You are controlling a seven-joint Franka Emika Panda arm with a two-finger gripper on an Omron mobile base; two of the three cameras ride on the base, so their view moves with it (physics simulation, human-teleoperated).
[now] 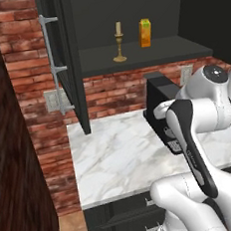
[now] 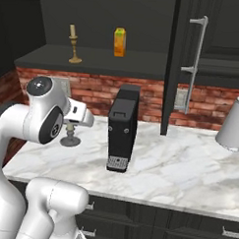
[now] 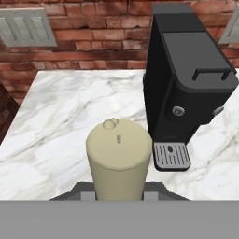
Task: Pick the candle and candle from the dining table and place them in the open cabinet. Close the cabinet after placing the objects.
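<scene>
Tool (image 3: 117, 192) and its load come first: the two dark tips are clenched on the sides of a short cream candle, the grey-stemmed candle (image 3: 119, 156), whose flat top and small wick face the hand camera. From the right base view the round grey foot of this candle (image 2: 70, 139) sits low, to the left of the coffee machine (image 2: 122, 129) and nearer the front edge; whether the foot touches the marble tabletop (image 2: 188, 164) or hangs just over it I cannot tell. The coffee machine stands upright in front of the brick wall, its drip tray facing the robot. Beyond and above the coffee machine is the dark shelf of the cabinet (image 1: 132, 56). On that shelf the brass candle (image 1: 119, 42) stands upright, above and left of the coffee machine, with an orange carton (image 1: 145, 32) beside it, apart from it, roughly straight over the machine. The cabinet doors (image 2: 186, 55) are swung open, one on each side of the coffee machine, their long silver handles showing. As for progress, I judge one candle delivered and the second gripped but low, well below the shelf. What remains is to lift it past the coffee machine, set it on the shelf clear of the brass candle and the carton, let go, and then push the doors shut.
</scene>
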